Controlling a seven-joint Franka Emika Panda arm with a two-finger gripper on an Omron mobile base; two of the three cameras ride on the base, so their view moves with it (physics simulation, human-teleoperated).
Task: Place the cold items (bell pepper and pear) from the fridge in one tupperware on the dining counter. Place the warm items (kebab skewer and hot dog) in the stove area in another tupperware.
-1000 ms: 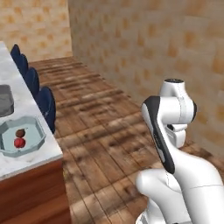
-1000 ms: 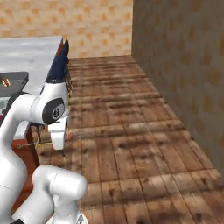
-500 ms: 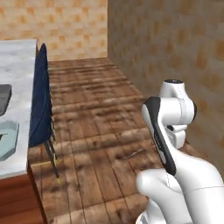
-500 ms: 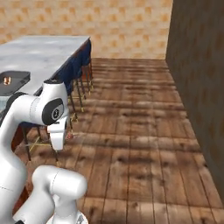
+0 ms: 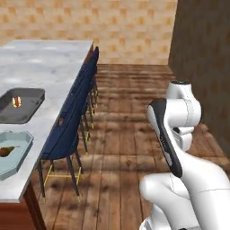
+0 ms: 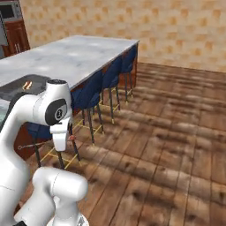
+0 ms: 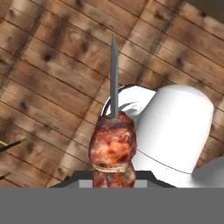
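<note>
My gripper (image 7: 113, 178) is shut on the kebab skewer (image 7: 113, 142). Its browned meat sits right at the fingers and its metal point sticks out over the wooden floor. From the right base camera the gripper (image 6: 60, 140) hangs below the arm, beside the stools, with the thin skewer (image 6: 33, 145) across it. A hot dog (image 5: 17, 101) lies in a dark grey tupperware (image 5: 31, 104) on the marble dining counter (image 5: 45, 67). Nearer stands a light blue tupperware (image 5: 20, 155) holding the brown pear. Bell pepper is out of view.
A row of navy stools (image 5: 74, 121) lines the counter's right edge, between the arm and the counter. Open wooden floor (image 5: 121, 117) stretches ahead to a tiled wall. A dark wall (image 5: 202, 58) closes the right side. A microwave (image 6: 9, 11) shows far left.
The whole picture has swung: the base has turned, and the counter now runs lengthwise on the left. The gripper keeps its hold on the skewer.
</note>
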